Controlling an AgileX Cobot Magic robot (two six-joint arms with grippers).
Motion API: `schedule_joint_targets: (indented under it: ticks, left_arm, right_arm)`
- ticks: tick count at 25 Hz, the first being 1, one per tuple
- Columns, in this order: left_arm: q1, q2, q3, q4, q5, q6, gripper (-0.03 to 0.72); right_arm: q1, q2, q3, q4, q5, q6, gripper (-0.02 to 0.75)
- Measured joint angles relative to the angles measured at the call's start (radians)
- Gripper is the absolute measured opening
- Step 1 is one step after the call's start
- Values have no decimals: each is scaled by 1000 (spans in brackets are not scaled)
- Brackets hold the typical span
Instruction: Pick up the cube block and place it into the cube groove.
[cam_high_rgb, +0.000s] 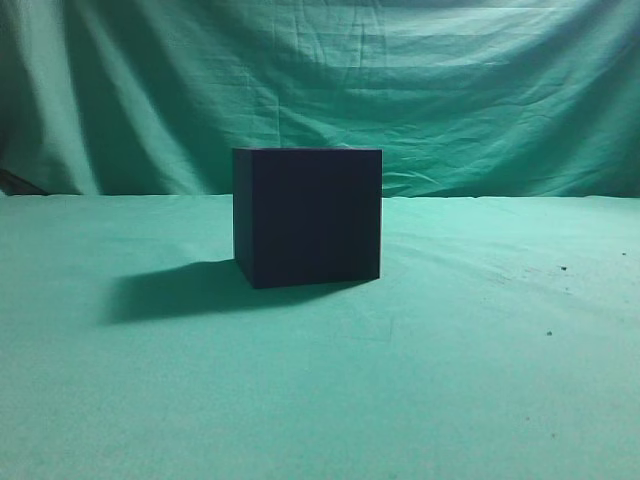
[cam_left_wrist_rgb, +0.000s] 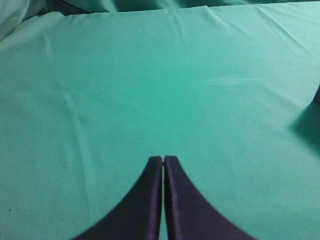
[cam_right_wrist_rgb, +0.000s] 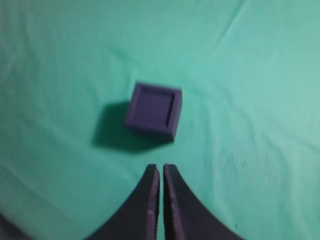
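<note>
Directly beyond right tool (cam_right_wrist_rgb: 161, 167): cube groove (cam_right_wrist_rgb: 154, 110).

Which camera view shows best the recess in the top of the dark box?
The right wrist view: it looks down on the dark box, so the recess shows. The exterior view shows only its plain sides; the left wrist view shows merely a dark sliver at the right edge.

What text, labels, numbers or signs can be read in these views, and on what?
None. The box has plain dark sides, and its top recess in the right wrist view is unmarked. The green cloth is plain. The left gripper and the right gripper carry no markings.
</note>
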Motion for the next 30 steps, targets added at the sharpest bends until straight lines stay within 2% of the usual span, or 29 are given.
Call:
schedule_joint_targets:
  ticks: [7,11,17,20,25,27,30]
  left_arm:
    - [0,0,0,0,0,0,0]
    - [0,0,0,0,0,0,0]
    - [0,0,0,0,0,0,0]
    - [0,0,0,0,0,0,0]
    - [0,0,0,0,0,0,0]
    - [0,0,0,0,0,0,0]
    - [0,0,0,0,0,0,0]
  right_arm:
    - [0,-298,370,57,-232,-5,0]
    - [0,-469,509,83,-314,-27,0]
    - [0,-644,554,93,-274,-97,0]
    - [0,-678,559,93,-273,-223,0]
    - [-6,-695,568,75,-277,-291,0]
    - [-44,-731,581,74,-314,-293,0]
    - [-149,-805,644,69,-430,-295,0]
